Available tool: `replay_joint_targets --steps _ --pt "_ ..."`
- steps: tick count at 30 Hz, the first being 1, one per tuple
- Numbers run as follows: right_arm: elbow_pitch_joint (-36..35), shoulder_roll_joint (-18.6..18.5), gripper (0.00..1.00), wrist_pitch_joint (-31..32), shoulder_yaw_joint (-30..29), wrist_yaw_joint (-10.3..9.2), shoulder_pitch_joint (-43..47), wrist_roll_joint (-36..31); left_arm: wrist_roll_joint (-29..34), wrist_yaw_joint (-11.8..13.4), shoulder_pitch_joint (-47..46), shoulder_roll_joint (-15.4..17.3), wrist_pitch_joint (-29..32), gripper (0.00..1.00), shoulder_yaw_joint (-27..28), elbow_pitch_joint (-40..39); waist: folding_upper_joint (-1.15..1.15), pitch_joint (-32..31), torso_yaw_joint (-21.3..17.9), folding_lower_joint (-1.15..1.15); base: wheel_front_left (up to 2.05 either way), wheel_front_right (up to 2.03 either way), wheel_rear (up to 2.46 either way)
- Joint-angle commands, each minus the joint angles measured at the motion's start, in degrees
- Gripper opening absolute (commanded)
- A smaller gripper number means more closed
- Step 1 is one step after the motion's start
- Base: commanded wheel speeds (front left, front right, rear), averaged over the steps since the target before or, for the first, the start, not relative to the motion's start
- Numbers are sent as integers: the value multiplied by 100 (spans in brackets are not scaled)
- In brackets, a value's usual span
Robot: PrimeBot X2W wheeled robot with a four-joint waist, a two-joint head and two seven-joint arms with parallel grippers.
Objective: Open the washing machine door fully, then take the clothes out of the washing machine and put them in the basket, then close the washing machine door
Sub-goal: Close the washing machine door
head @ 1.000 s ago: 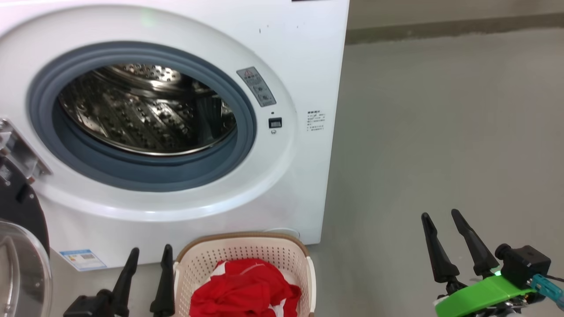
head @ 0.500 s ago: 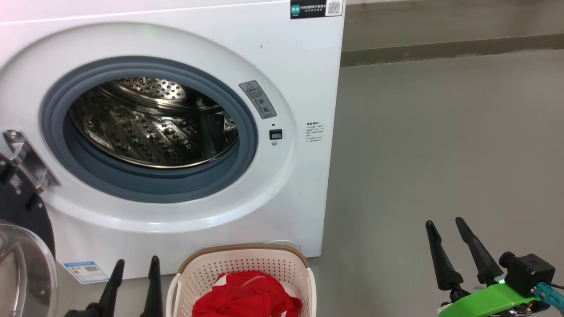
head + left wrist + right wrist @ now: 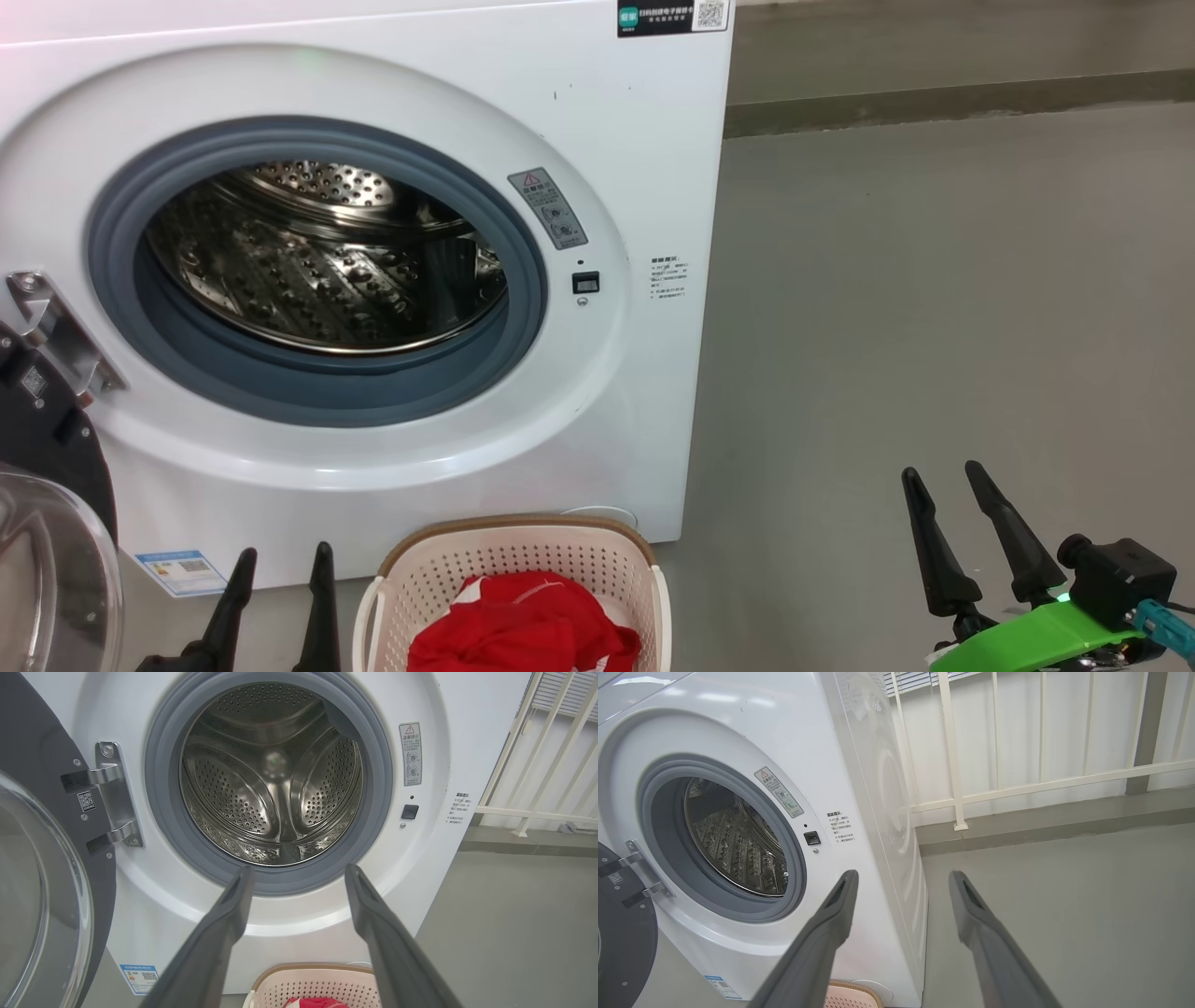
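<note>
The white washing machine (image 3: 635, 140) (image 3: 448, 700) (image 3: 738, 723) fills the left of the head view, its steel drum (image 3: 317, 257) (image 3: 275, 779) showing no clothes inside. Its door (image 3: 37, 523) (image 3: 42, 868) (image 3: 621, 933) hangs swung open at the far left, black rim and glass bowl facing out. Red clothes (image 3: 523, 630) (image 3: 315, 1002) lie in the cream basket (image 3: 523, 551) (image 3: 313, 975) (image 3: 850, 994) on the floor before the machine. My left gripper (image 3: 280, 558) (image 3: 299, 877) is open just left of the basket. My right gripper (image 3: 941, 471) (image 3: 901, 882) is open over bare floor at the right.
Grey floor (image 3: 934, 308) stretches right of the machine. A white railing (image 3: 1017, 784) (image 3: 537, 765) and a low grey kerb (image 3: 934, 93) run behind it. A steel hinge (image 3: 56, 327) (image 3: 110, 798) holds the door at the machine's left edge.
The head camera tilted up a little, so machine and basket sit lower in view. Both grippers stay open and low; the clothes stay in the basket.
</note>
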Motion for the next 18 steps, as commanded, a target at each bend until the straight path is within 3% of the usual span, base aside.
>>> replay_joint_targets --steps 1,10,18 --pt "-151 -81 100 -36 122 20 -69 -54 47 -24 -78 64 -69 100 210 -137 0 2 3 0 0 0 0" --pt "-161 -45 100 -36 121 20 -73 -56 133 13 -73 64 -69 100 216 -125 0 26 13 0 -18 18 0" --pt "-152 -16 100 -36 106 20 -97 -48 149 33 -85 64 -69 100 219 -118 0 49 22 0 -121 121 0"
